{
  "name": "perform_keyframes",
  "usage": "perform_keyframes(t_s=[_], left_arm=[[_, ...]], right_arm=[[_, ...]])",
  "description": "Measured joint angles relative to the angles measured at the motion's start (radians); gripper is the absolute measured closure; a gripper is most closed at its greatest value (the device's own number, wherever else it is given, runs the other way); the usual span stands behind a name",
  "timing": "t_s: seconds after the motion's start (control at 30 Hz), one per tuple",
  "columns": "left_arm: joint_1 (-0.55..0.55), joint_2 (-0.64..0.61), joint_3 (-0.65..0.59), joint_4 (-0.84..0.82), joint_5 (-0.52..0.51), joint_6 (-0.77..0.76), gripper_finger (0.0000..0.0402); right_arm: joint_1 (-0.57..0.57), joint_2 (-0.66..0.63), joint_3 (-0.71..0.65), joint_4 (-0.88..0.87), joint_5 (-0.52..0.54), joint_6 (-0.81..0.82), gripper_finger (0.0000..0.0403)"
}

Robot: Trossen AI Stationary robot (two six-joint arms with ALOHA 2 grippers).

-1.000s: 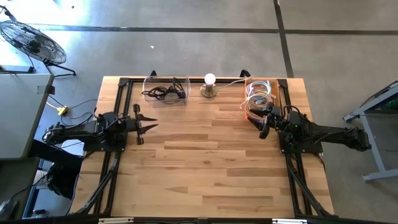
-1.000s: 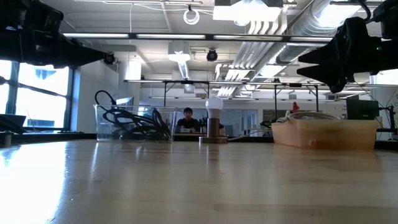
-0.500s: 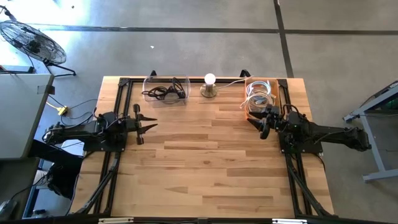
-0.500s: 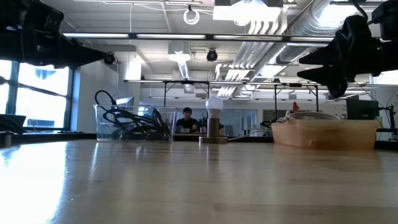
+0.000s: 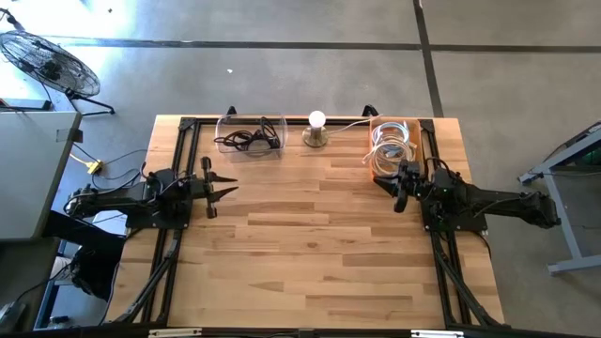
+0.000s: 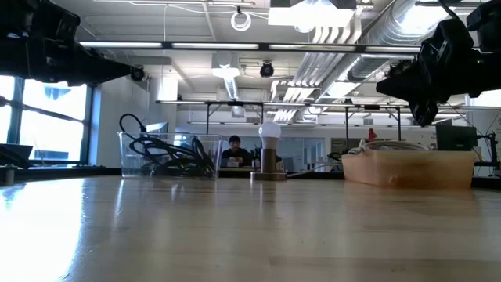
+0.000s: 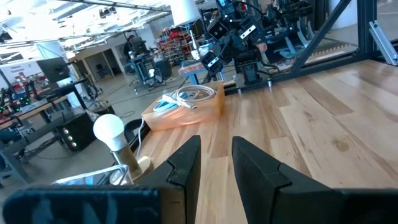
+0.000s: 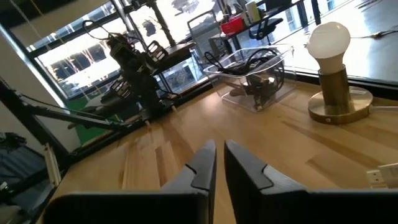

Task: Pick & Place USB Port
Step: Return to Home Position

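Observation:
An orange tray at the table's far right holds coiled white cables. I cannot tell which item in it is the USB port. My right gripper hovers just near of the tray, above the table, pointing toward the left edge; it is shut with nothing between its fingers. My left gripper hovers over the table's left side, pointing right. It is open and empty, as the left wrist view shows.
A clear bin of black cables stands at the far left. A lamp with a white bulb stands between the bin and the tray. Bare wood spans the middle and near side. A person sits in the room beyond.
My right gripper has shut its spread fingers on nothing, staying in place by the orange tray.

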Motion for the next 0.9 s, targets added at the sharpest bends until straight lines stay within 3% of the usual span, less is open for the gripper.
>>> perform_keyframes(t_s=[0.23, 0.9], left_arm=[[0.000, 0.000, 0.000, 0.000, 0.000, -0.001, 0.0312], [0.000, 0.000, 0.000, 0.000, -0.001, -0.008, 0.0312]], right_arm=[[0.000, 0.000, 0.000, 0.000, 0.011, -0.007, 0.0363], [0.000, 0.000, 0.000, 0.000, 0.012, -0.009, 0.0363]])
